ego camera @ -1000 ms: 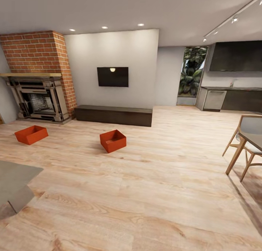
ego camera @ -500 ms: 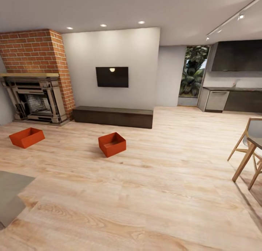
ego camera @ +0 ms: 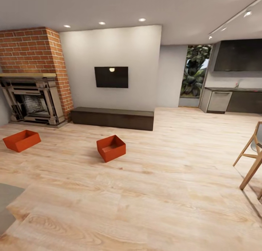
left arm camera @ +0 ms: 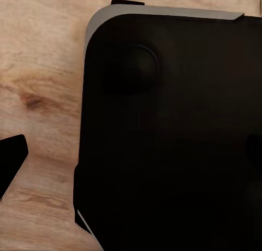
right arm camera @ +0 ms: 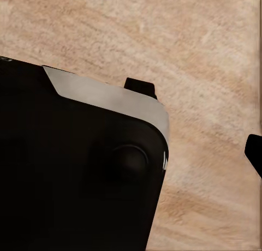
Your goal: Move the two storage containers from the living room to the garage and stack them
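In the left wrist view, a black fingertip is seen at the frame edge beside the robot's dark base, over light wood planks; whether the left gripper is spread or pressed together cannot be told. In the right wrist view, another black fingertip is cut off by the frame edge next to the same dark body, and the state of the right gripper likewise cannot be told.

The room itself is given by the head view. On the wood-plank floor of the living room, one orange-red container is set in front of the long dark cabinet, open side up. The second container lies well apart from it, near the brick fireplace. A dark TV is mounted on the wall above the cabinet, and wooden chair legs are seen at the floor's right edge.
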Robot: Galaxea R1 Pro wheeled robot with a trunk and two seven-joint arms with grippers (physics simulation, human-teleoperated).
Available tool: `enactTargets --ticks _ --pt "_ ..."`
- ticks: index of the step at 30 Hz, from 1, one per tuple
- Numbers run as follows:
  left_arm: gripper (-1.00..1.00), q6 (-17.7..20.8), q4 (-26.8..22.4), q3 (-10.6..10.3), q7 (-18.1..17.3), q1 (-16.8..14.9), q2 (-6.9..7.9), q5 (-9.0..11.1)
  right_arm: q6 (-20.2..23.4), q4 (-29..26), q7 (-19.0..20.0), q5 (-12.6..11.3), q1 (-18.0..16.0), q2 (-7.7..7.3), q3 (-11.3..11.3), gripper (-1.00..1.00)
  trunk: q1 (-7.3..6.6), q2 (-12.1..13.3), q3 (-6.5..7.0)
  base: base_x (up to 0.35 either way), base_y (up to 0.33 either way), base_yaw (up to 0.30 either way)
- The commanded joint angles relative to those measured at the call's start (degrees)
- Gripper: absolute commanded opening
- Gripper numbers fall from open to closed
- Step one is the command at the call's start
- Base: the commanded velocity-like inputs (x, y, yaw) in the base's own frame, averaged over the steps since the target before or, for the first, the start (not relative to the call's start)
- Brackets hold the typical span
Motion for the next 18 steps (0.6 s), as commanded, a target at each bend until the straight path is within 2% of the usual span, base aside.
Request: enactTargets --ticks 1,18 --pt "1.00 -0.1 0.0 0.0 0.0 0.0 0.00 0.5 -0.2 0.1 -0.1 -0.5 0.0 0.04 0.5 1.00 0.03 0.0 -0.06 0.323 0.000 0.000" --pt "1.00 -0.1 0.0 0.0 0.0 0.0 0.00 0.5 -0.2 0.1 -0.1 -0.5 0.0 -0.05 0.5 1.00 0.03 0.0 -0.06 0.322 0.000 0.000"
